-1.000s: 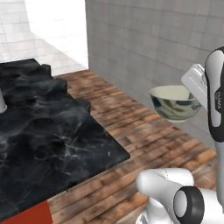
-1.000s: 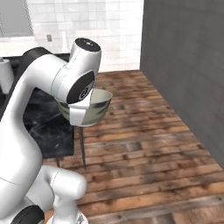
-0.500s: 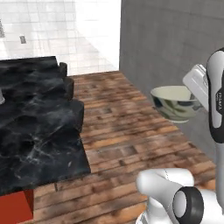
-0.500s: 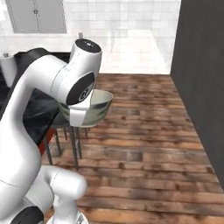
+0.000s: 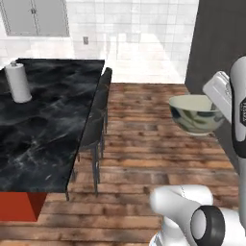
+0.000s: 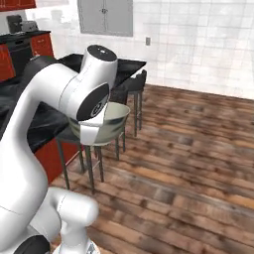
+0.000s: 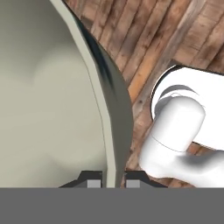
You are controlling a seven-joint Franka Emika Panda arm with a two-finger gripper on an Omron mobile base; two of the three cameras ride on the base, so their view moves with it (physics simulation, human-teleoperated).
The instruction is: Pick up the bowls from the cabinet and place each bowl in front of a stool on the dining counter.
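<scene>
Progress: one cream bowl is up and in transit, so the pickup looks done for this one; placing is still to come.
Left to do: nothing sits in front of a stool yet on the table; the second bowl isn't in sight, so I judge that half of the job is untouched.
Bowl location: right of centre in the left base view, carried in the air above the wood floor, well apart from the table at the left.
Gripper: clamped on the bowl's rim; in the hand view the gripper straddles the wall, one tip inside, one outside.
Arm pose: arched high in the right base view, the bowl tucked under the wrist.
Also there: paper towel roll, upper left.
</scene>
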